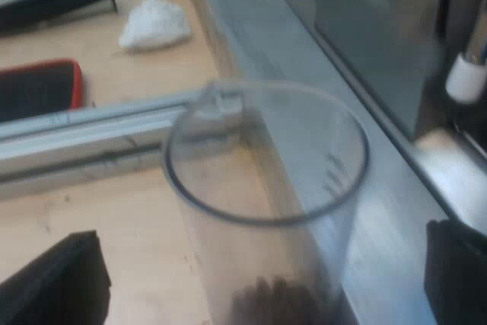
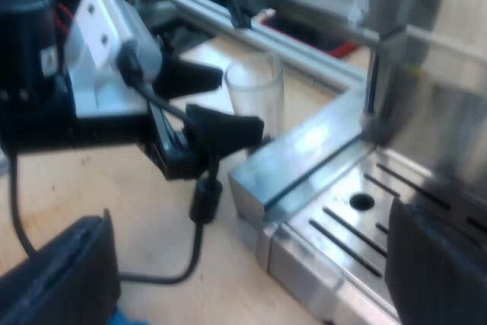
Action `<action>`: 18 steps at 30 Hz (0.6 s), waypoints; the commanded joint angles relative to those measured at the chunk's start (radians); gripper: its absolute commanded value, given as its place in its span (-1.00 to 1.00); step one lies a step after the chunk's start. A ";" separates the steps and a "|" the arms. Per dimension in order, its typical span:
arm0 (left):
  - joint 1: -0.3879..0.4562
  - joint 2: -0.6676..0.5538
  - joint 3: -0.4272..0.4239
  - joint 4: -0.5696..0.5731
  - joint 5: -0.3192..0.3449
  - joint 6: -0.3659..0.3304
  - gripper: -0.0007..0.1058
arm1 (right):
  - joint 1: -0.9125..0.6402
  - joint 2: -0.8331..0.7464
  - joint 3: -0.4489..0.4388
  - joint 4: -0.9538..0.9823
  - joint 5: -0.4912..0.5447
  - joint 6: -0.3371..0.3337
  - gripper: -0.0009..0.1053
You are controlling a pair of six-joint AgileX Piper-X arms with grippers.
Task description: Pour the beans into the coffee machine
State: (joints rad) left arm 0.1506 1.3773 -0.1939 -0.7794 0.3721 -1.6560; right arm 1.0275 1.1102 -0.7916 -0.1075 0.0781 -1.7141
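The measuring glass (image 1: 304, 241) stands upright on the wooden table (image 1: 99, 218), between the two black fingers of the left gripper (image 1: 262, 260). These fingers are spread apart, one at each side of the glass. Free space shows between each finger and the glass wall, so the glass is not grasped.

The glass is clear and round, with a thin rim that looks dark. It has a few small measuring marks on the wall that is away from the fingers. On its bottom lies a small dark heap of coffee beans (image 1: 274, 301), which covers the bottom only. Toward one finger, the glass is just beside the metal base of the espresso machine (image 1: 396, 211). Past the fingertips, behind the glass, an aluminium rail (image 1: 84, 123) runs across the table. Farther off lies a crumpled white cloth (image 1: 156, 24).

The right gripper (image 2: 249, 218) has its fingers wide apart and they hold nothing. Between them is the corner of the machine's slotted drip tray (image 2: 342, 218). Beyond these fingertips, the right wrist view shows the left gripper at the glass, with one finger at each side of it, near the corner of the tray.
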 commanded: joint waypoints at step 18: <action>-0.026 0.077 -0.086 -0.053 0.016 -0.026 0.62 | 0.001 -0.001 -0.002 -0.061 0.001 0.036 0.41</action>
State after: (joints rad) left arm 0.1276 1.4548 -0.2720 -0.8323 0.3834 -1.6761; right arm 1.0275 1.1102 -0.7916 -0.1541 0.0781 -1.6751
